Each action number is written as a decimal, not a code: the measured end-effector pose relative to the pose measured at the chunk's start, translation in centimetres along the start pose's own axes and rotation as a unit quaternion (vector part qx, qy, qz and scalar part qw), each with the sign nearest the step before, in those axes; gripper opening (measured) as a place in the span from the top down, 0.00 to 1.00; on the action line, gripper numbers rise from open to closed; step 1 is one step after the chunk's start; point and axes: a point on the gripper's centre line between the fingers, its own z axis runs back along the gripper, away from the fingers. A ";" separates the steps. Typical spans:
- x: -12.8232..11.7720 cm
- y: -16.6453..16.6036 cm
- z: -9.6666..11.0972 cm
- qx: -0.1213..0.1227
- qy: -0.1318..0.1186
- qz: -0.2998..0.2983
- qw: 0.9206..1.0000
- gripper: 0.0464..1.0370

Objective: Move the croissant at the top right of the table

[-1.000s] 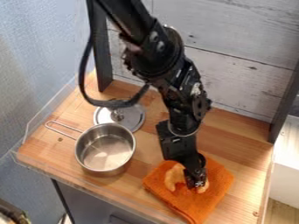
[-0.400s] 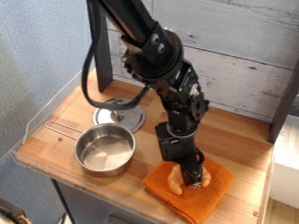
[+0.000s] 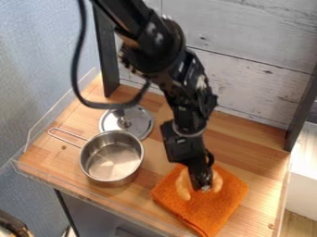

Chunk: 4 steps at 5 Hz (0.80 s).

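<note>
The gripper points down at the middle of the croissant, shut on it. The golden-brown croissant curves around the gripper's tip, one end showing on the left and the other on the right; its middle is hidden behind the gripper. Under or just below it lies the folded orange cloth, near the front of the wooden table. Whether the croissant touches the cloth, I cannot tell.
Left of the cloth stands a steel pot with its handle toward the upper left. A lid with a knob lies behind the pot. Dark posts and a white plank wall bound the back.
The gripper has shifted slightly up and left in view, and the croissant has moved up with it over the cloth. Cloth, pot and lid have kept their places.
</note>
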 end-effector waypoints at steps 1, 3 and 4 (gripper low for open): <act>-1.0 -1.3 1.6 -0.014 0.019 -0.009 1.000 0.41; -5.2 -4.8 2.2 -0.022 0.044 -0.065 0.997 0.41; -7.2 -5.9 1.0 -0.015 0.040 -0.076 0.996 0.41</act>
